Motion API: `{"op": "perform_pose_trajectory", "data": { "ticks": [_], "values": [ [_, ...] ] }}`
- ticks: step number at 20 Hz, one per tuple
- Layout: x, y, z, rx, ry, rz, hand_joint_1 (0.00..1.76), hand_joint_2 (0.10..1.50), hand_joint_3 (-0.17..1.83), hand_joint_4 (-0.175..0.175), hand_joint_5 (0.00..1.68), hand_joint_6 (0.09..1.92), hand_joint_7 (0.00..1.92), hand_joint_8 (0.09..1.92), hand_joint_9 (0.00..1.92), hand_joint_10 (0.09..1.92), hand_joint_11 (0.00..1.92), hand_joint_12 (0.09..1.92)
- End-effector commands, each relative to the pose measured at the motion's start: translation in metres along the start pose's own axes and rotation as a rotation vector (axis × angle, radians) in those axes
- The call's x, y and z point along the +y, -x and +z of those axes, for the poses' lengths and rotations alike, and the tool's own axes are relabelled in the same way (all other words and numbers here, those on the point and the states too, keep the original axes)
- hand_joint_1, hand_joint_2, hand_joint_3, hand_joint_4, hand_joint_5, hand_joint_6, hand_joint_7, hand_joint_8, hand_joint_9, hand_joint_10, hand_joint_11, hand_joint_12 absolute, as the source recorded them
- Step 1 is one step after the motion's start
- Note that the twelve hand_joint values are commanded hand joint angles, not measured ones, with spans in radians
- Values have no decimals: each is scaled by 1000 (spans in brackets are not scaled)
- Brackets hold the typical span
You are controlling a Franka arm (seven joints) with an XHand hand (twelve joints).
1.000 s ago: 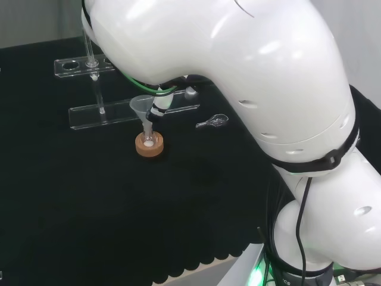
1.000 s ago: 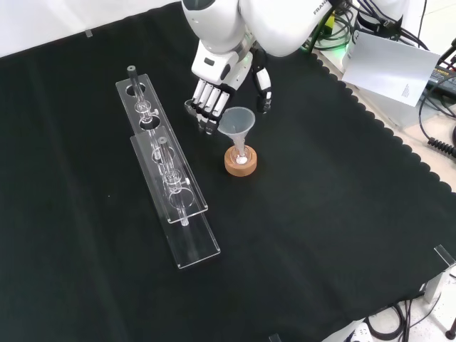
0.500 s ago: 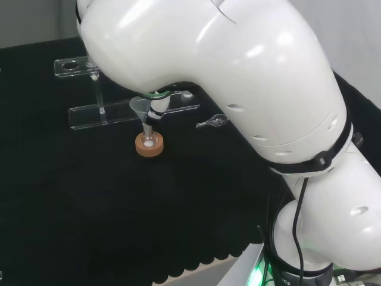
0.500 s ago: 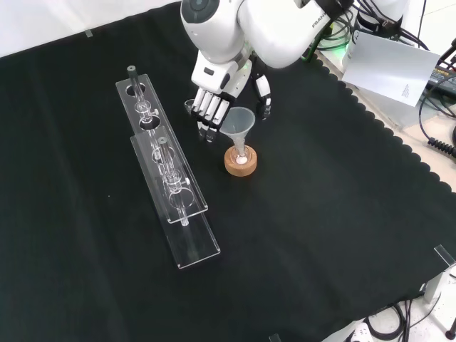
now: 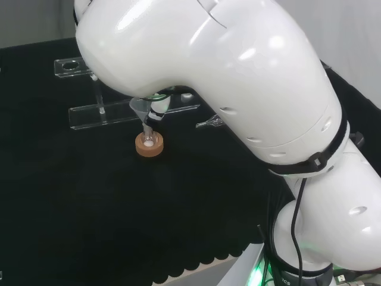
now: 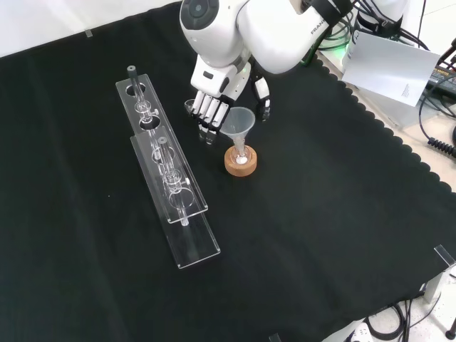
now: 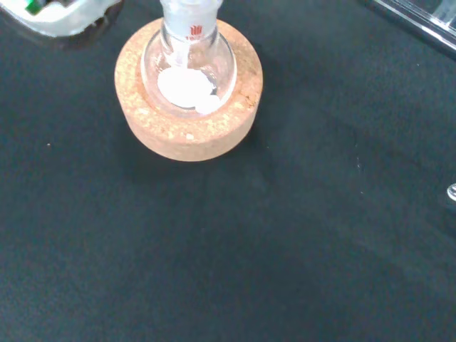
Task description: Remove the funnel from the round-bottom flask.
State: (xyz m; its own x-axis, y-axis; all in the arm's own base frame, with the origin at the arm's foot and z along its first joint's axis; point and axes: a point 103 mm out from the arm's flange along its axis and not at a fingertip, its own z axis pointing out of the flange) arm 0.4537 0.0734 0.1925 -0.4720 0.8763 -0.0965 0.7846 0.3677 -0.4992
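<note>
Front view: the funnel (image 6: pixel 240 122) sits between the hand's (image 6: pixel 222 91) spread fingers and thumb.

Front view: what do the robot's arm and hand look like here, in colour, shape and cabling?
The arm is glossy white with fat rounded links; one link ends in a round grey cap. The hand has a white back, with fingers in white segments and black joints. In the head view, a thin black cable runs down the arm's lower links, and a green one shows near the wrist.
</note>
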Motion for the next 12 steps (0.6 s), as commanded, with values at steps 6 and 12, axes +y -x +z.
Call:
{"op": "perform_pose_trajectory", "data": {
  "ticks": [6, 12],
  "values": [
    [-1, -1, 0, -38, 22, 7, 758, 607, 464, -53, 354, 87, 334, 703, 462, 670, 214, 1455],
    [-5, -3, -8, -45, 72, 4, 783, 629, 506, -38, 548, 106, 463, 683, 569, 610, 250, 1423]
  ]
}}
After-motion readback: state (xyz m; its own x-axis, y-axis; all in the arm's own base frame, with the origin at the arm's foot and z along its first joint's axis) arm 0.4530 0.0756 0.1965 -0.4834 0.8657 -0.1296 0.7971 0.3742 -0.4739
